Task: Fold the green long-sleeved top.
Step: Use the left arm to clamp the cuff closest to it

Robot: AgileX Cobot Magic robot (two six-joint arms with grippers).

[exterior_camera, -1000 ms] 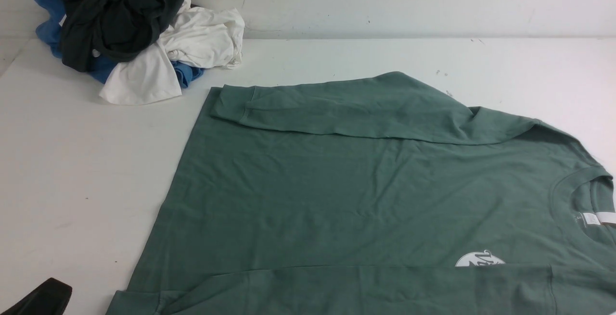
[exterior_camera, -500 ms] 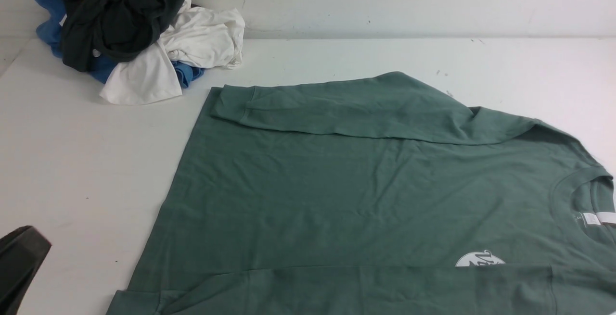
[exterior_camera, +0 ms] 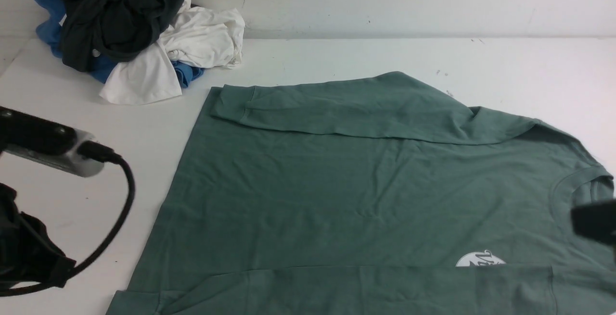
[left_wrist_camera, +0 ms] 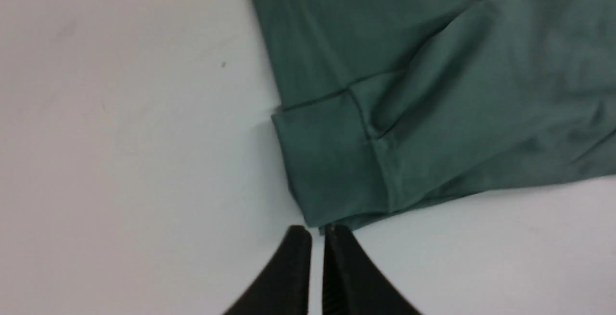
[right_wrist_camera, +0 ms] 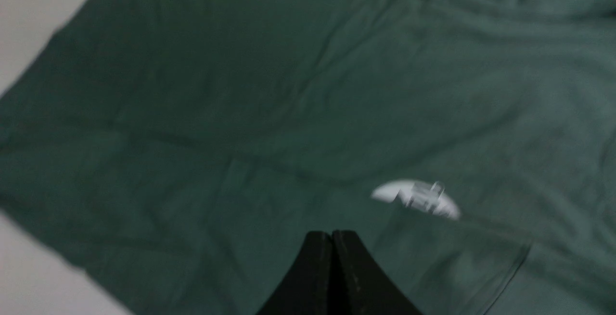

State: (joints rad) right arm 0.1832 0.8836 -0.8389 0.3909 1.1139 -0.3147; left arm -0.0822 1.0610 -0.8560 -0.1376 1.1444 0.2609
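The green long-sleeved top (exterior_camera: 337,195) lies flat on the white table, neck toward the right. Its far sleeve (exterior_camera: 346,108) is folded across the body, and its near sleeve (exterior_camera: 385,291) lies along the front edge, half covering the white logo (exterior_camera: 479,259). My left gripper (left_wrist_camera: 317,231) hovers just off the near sleeve's cuff (left_wrist_camera: 332,161), its jaws parted by a narrow gap with nothing between them. My right gripper (right_wrist_camera: 332,233) is shut and empty above the top (right_wrist_camera: 240,89), near the logo (right_wrist_camera: 414,197). The right arm (exterior_camera: 594,221) shows as a dark blur over the collar.
A pile of dark, white and blue garments (exterior_camera: 130,31) sits at the back left against the wall. Bare white table (exterior_camera: 72,113) stretches left of the top. The left arm with its cable (exterior_camera: 38,209) fills the near left corner.
The left arm has risen into view at the near left. The right arm has entered at the right edge and now covers the neck label. The top has not moved.
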